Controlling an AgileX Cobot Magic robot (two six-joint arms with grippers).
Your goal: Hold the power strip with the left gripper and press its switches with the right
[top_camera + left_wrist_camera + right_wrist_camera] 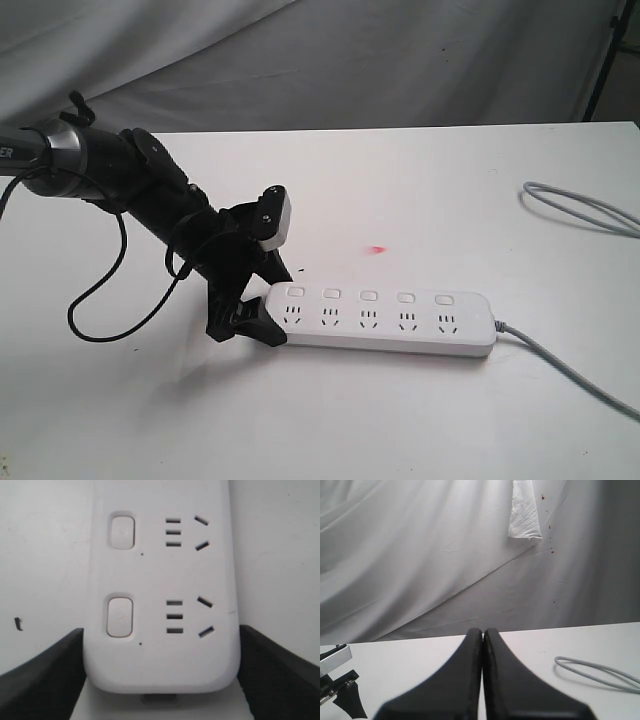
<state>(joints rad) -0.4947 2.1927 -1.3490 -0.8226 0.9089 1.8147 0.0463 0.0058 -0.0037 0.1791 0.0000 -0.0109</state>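
The white power strip (385, 320) lies flat near the table's front, its grey cord (570, 365) running off to the right. A row of small white switches (369, 296) sits above its sockets. My left gripper (271, 300) grips the strip's rounded left end, one black jaw against each long side. In the left wrist view the strip (160, 580) fills the space between the fingers (50, 675), with two switches (120, 616) showing. My right gripper (483, 632) is shut on nothing, held above the table, and is out of the exterior view.
A separate loop of grey cable (585, 208) lies at the table's right edge, also seen in the right wrist view (595, 672). A small red spot (376, 249) marks the tabletop behind the strip. A white cloth backdrop (320, 60) hangs behind the table.
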